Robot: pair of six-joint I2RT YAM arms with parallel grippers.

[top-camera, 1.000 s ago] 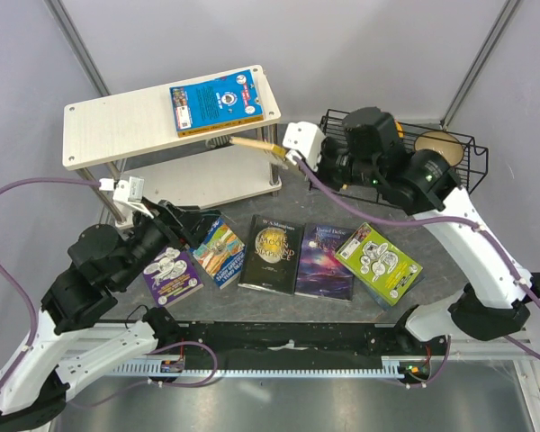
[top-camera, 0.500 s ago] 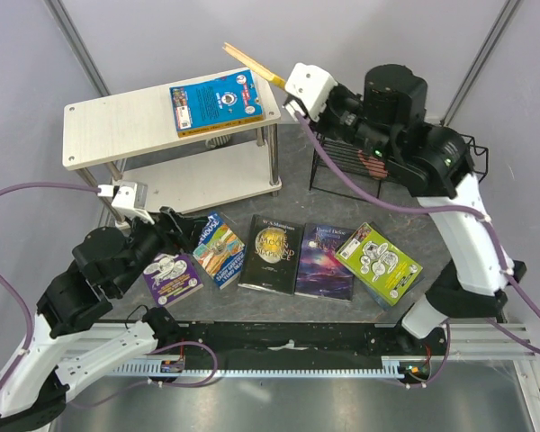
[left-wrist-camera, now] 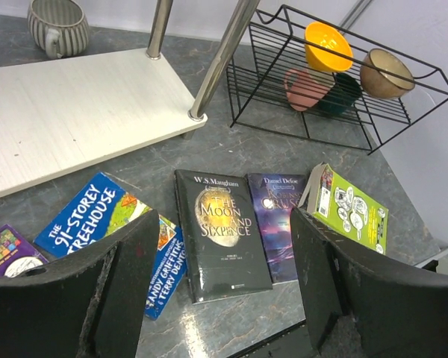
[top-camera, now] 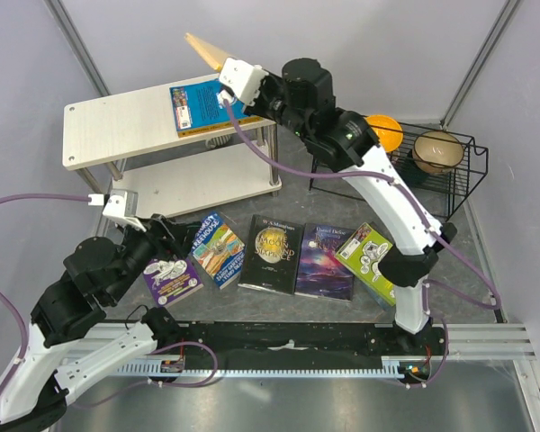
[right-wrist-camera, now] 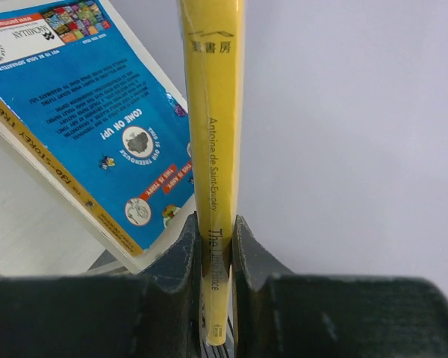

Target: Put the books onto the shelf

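Lab cell, plain partition walls, mounting rail

The black book reads "W.S. Maugham, The Moon and Sixpence". The galaxy book reads "Daniel Defoe". The multicoloured book reads "91-Storey Treehouse". The yellow book has "Antoine de Saint-Exupéry" on its spine. The blue book reads "Come on up!"

Glossy paper books; shelf seemingly matt wood.

Pale grey walls meet at slanted metal struts. The bench is dark mottled grey, evenly lit. A black wire rack stands back right.
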